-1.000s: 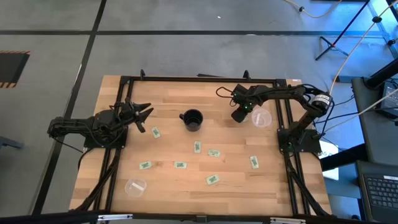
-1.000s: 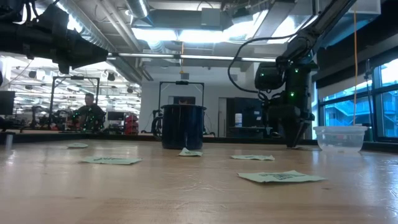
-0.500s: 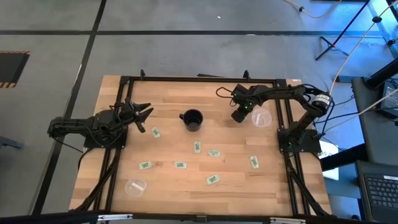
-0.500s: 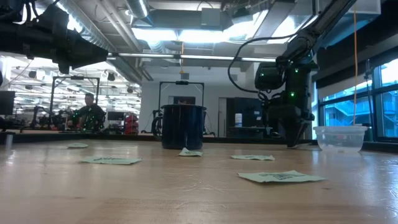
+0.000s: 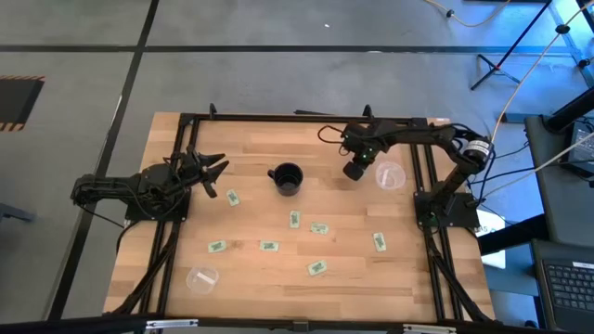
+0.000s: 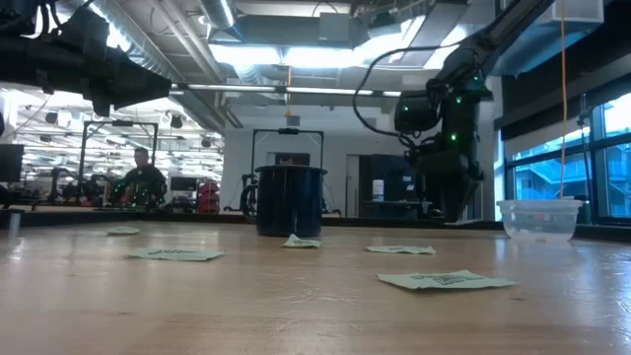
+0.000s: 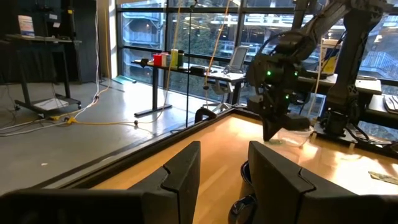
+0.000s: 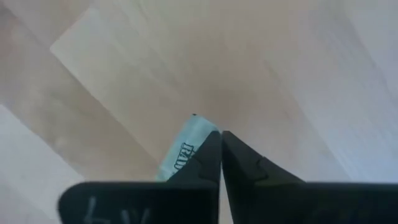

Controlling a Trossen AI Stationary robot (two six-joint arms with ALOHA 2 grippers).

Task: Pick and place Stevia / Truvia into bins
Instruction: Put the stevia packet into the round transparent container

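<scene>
Several pale green and white Stevia packets (image 5: pixel 294 220) lie flat on the wooden table, spread between the black cup (image 5: pixel 287 178) and the near edge. One clear round bin (image 5: pixel 389 175) stands near the right edge and another (image 5: pixel 200 277) near the left near corner. My right gripper (image 5: pixel 352 172) hangs between cup and right bin, pointing down, shut on one packet (image 8: pixel 183 146). My left gripper (image 5: pixel 218 170) waits open, left of the cup, above the table. My right gripper pinches a Stevia packet between its two fingertips (image 8: pixel 211 155), coming from above and pointing down. It has the packet by one end, near a corner (image 8: pixel 198 138). The printed rest sticks out to one side of the fingers. The fingers hide the pinched part.
The black cup (image 6: pixel 289 200) stands on the far middle of the table, left of my right gripper (image 6: pixel 449 212). The right bin (image 6: pixel 537 219) stands close on the gripper's other side. A black frame runs along the table's left, right and far edges. A person sits in the room behind.
My right gripper has risen a little and moved slightly toward the table's left, away from the right bin, with its arm swinging toward the far edge. My left arm has kept still.
</scene>
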